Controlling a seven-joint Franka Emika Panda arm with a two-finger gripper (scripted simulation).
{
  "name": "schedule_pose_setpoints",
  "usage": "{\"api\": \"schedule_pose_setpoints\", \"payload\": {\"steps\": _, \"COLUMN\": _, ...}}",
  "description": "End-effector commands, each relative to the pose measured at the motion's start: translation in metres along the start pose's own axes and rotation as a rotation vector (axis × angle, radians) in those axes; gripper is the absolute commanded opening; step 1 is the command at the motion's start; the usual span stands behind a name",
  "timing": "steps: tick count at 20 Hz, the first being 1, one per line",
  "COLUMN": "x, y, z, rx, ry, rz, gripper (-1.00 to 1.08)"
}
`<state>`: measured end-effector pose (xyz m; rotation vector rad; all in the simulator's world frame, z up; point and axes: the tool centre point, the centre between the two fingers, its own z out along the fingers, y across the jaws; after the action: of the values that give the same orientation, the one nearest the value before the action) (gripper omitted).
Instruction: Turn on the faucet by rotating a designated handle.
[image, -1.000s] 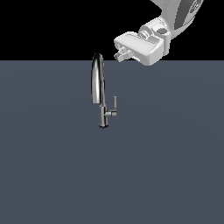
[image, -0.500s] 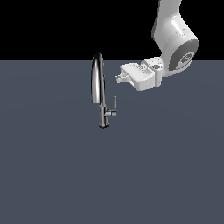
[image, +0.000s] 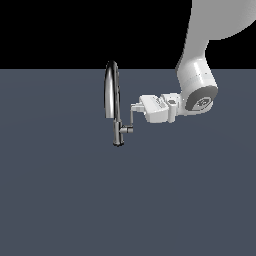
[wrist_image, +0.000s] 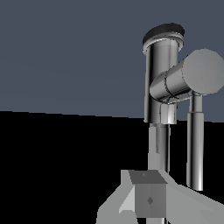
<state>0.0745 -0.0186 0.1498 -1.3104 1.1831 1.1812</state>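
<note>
The tall slim chrome gooseneck faucet (image: 113, 102) is seen upright on the flat slate-grey counter (image: 60, 200), with its thin grey metal rod handle (image: 132, 119) standing upward from a short horizontal stub (image: 127, 129) on the exterior view's right of the body.

The step in hand is judged to be the final approach to that rod. It would be done well if contact were made near the rod's free upper end, far from the stub, so that the push is given the longest lever. The force is best directed around the stub's axis rather than along it. The arched spout (image: 111, 70) should be left untouched, since it rises just beside the rod.

The white robot hand (image: 134, 107) is held roughly level, reaching in from the exterior view's right, with the wrist and large white elbow link behind and above it. Its tip is seen at the upper end of the rod; whether it touches cannot be told. In the wrist view one pale finger (wrist_image: 148, 199) is seen close to the rod's free end. How far the fingers are spread cannot be told from either picture.
</note>
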Motion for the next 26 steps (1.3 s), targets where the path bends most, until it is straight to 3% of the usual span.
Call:
{"api": "schedule_pose_setpoints", "payload": {"steps": 1, "x": 0.010, "y": -0.002, "z": 0.003, "rx": 0.027, "ry": -0.026, "rz": 0.025, "gripper": -1.00}}
{"api": "schedule_pose_setpoints", "payload": {"steps": 12, "x": 0.022, "y": -0.003, "z": 0.006, "rx": 0.053, "ry": -0.052, "rz": 0.051, "gripper": -1.00}}
{"api": "schedule_pose_setpoints", "payload": {"steps": 26, "x": 0.011, "y": 0.031, "z": 0.008, "rx": 0.053, "ry": -0.052, "rz": 0.050, "gripper": -1.00}}
